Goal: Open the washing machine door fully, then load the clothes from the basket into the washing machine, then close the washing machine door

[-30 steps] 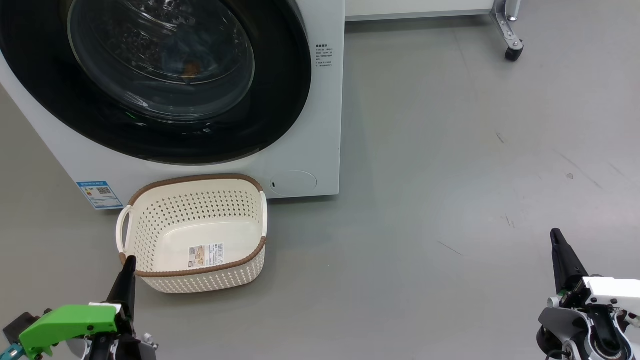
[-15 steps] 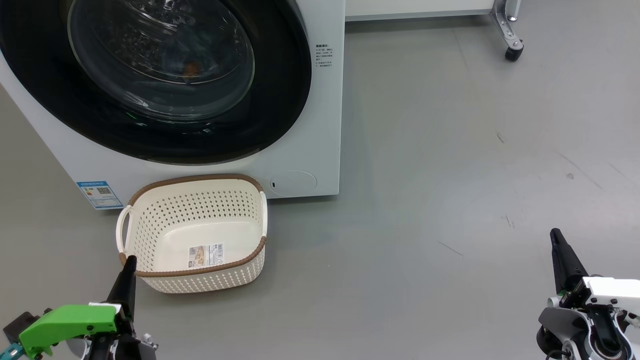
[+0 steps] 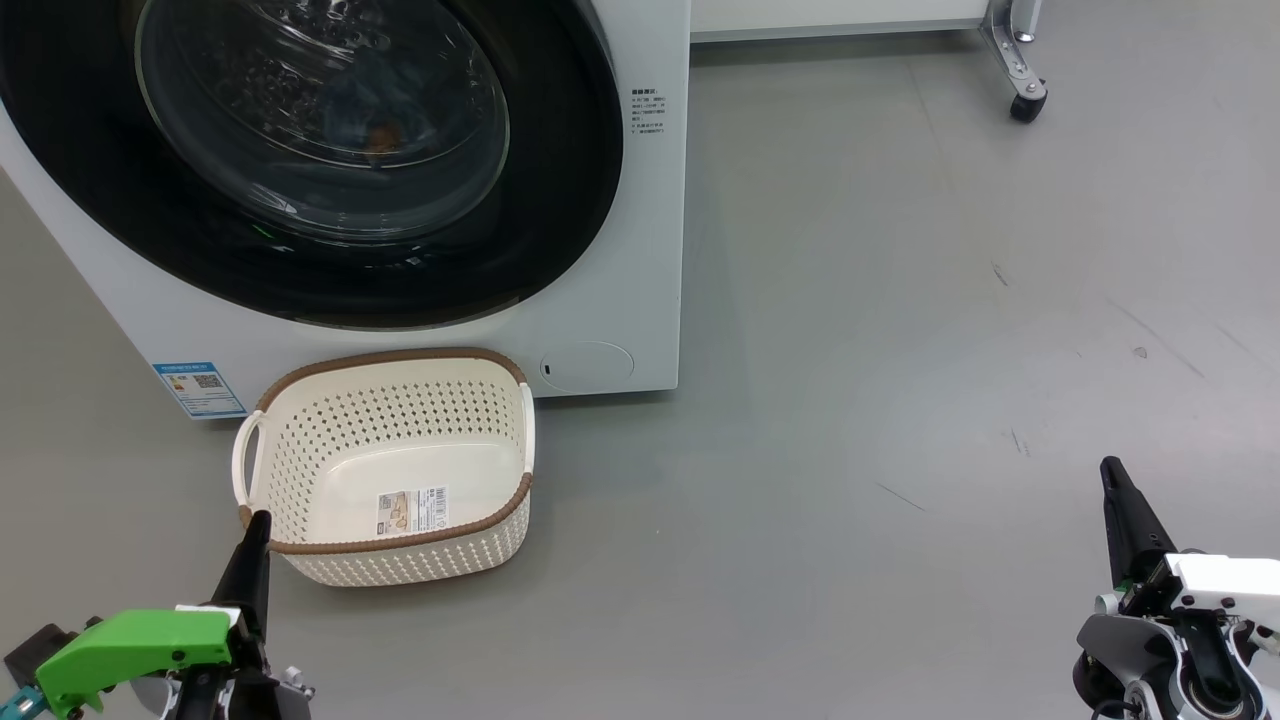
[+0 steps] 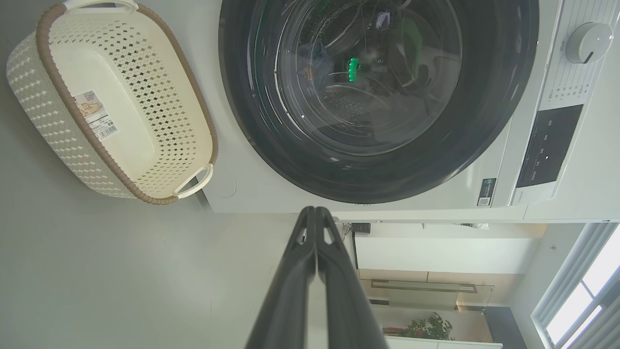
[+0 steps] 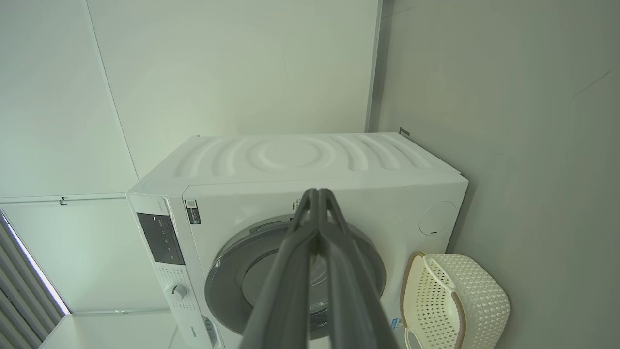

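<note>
Washing machine (image 3: 640, 320): is occupying the upper left of the head view, standing on the grey floor (image 3: 900, 400).
Washing machine door (image 3: 565, 200): is lying flush against the front, apparently latched.
Clothes (image 3: 380, 140): are showing as a small orange-brown patch behind the glass, so probably sitting in the drum.
Basket (image 3: 400, 543): is resting at lower left, just before the machine's foot, holding nothing but its barcode sticker.
Left gripper (image 3: 260, 522): is hovering at the lower left corner, fingers pressed together on nothing, tip overlapping the basket rim in this view.
Right gripper (image 3: 1110, 472): is waiting at lower right, well apart from everything, fingers likewise together and bare.
Progress: is looking complete, or nearly so.
Door handling: is likely behaving as a rigid, weighty hinged panel; the glossy ring is offering poor friction, and the glass is calling for care.
Hold point: is best sought at the ring's outer edge; which side unlatches I cannot tell.
</note>
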Tool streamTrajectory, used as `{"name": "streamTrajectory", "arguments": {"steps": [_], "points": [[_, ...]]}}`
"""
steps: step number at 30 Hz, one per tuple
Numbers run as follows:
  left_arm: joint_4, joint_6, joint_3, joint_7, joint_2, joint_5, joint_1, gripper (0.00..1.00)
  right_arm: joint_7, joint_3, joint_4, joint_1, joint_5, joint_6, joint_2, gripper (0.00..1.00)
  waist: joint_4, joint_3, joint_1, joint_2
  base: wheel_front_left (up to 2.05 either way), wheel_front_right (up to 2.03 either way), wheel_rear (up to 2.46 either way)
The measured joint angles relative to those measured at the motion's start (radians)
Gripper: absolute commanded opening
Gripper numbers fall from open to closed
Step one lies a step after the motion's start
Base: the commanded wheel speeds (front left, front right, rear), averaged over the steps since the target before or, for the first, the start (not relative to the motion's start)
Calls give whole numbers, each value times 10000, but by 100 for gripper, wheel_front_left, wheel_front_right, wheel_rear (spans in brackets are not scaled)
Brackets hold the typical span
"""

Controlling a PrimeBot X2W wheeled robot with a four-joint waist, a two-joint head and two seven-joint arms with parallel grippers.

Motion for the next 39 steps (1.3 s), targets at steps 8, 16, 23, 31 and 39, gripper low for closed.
{"name": "streamTrajectory", "arguments": {"steps": [8, 16, 23, 31, 39], "points": [[-2, 0, 6, 0, -2, 13, 0, 0, 0, -4, -2, 0, 0, 0, 2, 0, 0, 0, 0, 0, 0, 0, 0], [-6, 0, 19, 0, -2, 13, 0, 0, 2, -10, -4, 0, 0, 0, 4, 0, 0, 0, 0, 0, 0, 0, 0], [-6, 0, 33, 0, -4, 15, 0, 0, 2, -13, -6, 0, 0, 0, 4, 0, 0, 1, 0, 0, 0, 0, 0], [-8, 0, 44, 2, -6, 19, 0, 0, 2, -17, -8, 0, 0, 0, 6, 0, 0, 1, 0, 0, 0, 0, 0], [-12, 0, 52, 2, -8, 23, 0, 0, 29, -25, -10, 0, 0, 0, 8, 0, 0, 1, 0, 0, 0, 0, 0]]}}
